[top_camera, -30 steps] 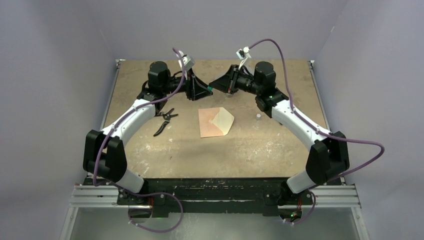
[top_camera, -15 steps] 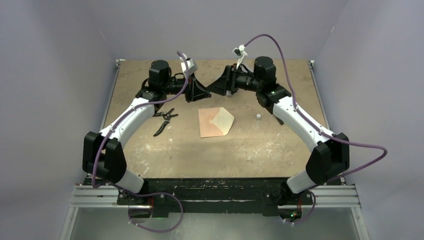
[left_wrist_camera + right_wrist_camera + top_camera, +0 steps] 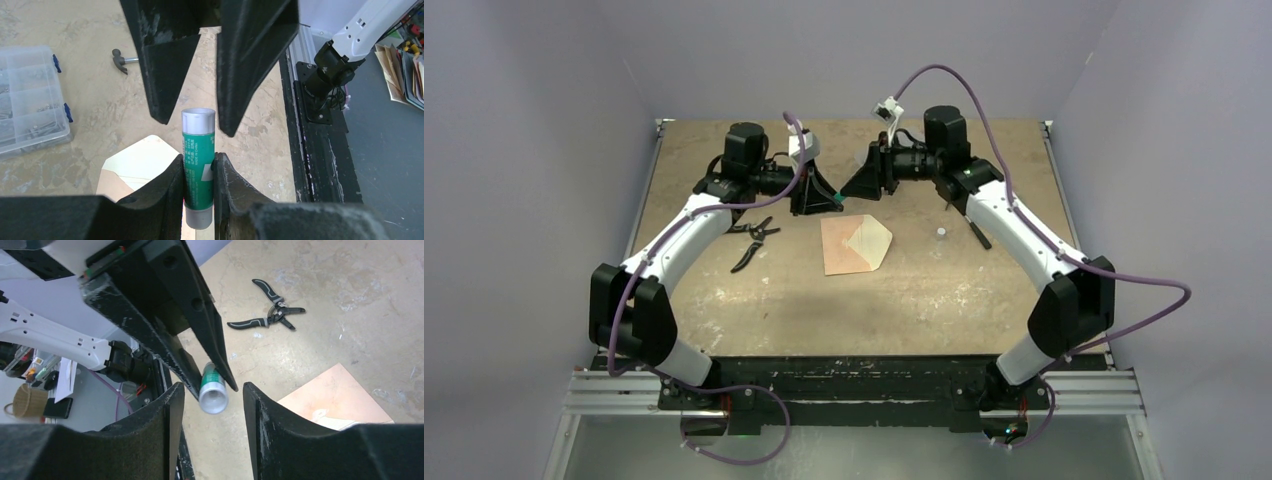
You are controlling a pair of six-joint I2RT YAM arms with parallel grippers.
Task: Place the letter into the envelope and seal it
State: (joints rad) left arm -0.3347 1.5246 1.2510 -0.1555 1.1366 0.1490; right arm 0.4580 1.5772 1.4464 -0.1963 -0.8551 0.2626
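One step seems left, the sealing: the envelope (image 3: 854, 245) lies flap-open in the middle of the desk (image 3: 984, 290) — letter unseen, likely inside — while the left end effector (image 3: 199, 162) pinches a green glue stick (image 3: 198, 145), its far end between the spread fingers of the right end effector (image 3: 212, 390).

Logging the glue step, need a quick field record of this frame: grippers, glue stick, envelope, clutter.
left gripper: shut on green glue stick with grey ends
right gripper: open, fingers straddling the stick's end, not touching
salmon-tan paper envelope: flat on table, flap open
black-handled pruning shears: on table, left of envelope
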